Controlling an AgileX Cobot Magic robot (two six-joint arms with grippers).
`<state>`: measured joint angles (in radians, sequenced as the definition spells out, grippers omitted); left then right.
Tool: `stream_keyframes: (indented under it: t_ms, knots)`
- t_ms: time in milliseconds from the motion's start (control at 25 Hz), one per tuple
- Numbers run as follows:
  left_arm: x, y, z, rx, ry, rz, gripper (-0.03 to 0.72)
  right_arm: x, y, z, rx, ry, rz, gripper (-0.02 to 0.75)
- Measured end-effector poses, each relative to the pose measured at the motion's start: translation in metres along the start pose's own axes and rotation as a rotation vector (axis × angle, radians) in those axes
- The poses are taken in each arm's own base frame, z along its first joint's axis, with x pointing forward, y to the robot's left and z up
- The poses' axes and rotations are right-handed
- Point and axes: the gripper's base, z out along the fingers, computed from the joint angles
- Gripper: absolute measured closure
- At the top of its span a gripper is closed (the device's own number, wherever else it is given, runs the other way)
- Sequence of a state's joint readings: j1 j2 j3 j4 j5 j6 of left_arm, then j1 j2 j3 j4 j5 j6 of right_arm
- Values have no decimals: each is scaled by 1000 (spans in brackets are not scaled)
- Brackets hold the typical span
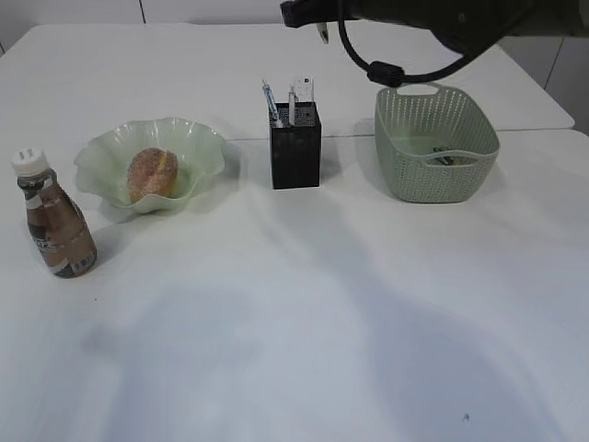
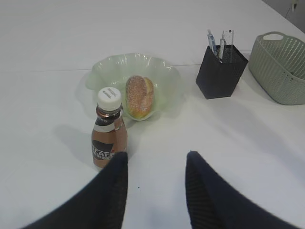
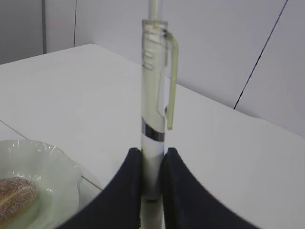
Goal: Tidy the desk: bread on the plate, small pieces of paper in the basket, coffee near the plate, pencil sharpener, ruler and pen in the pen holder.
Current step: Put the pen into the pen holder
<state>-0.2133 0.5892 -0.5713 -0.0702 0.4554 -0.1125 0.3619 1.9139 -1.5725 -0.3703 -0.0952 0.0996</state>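
My right gripper [image 3: 152, 155] is shut on a pale green-clear pen [image 3: 155, 109], held upright; in the exterior view it hangs high at the back [image 1: 296, 13], above the black pen holder [image 1: 295, 145]. The holder has a pen [image 1: 270, 99] and the clear ruler [image 1: 306, 89] standing in it. The bread [image 1: 152, 173] lies in the plate [image 1: 198, 143]. The coffee [image 2: 108, 129] stands just left of the plate [image 2: 164, 76], and my open left gripper [image 2: 156, 160] hovers high above the desk, empty. Paper bits [image 1: 446, 157] lie in the basket [image 1: 434, 184]. The pencil sharpener is out of view.
The desk [image 1: 294, 322] stretches white and bare toward the front, with a seam across it behind the holder. My right arm and its cable [image 1: 386, 72] hang over the back of the basket.
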Motion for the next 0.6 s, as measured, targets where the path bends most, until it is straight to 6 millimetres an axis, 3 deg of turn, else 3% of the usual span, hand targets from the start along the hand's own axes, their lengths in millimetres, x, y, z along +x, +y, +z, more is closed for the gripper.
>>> stream_keyframes:
  t_ms: [360, 400, 600]
  knots:
    - [-2, -1, 4, 8, -10, -17, 407, 40, -4, 27, 18, -33, 163, 649]
    - [-2, -1, 4, 8, -10, -19, 407, 54, -7, 34, 38, -19, 224, 649]
    - [-2, -1, 4, 13, -15, -27, 409, 77, -7, 46, 59, -20, 298, 649]
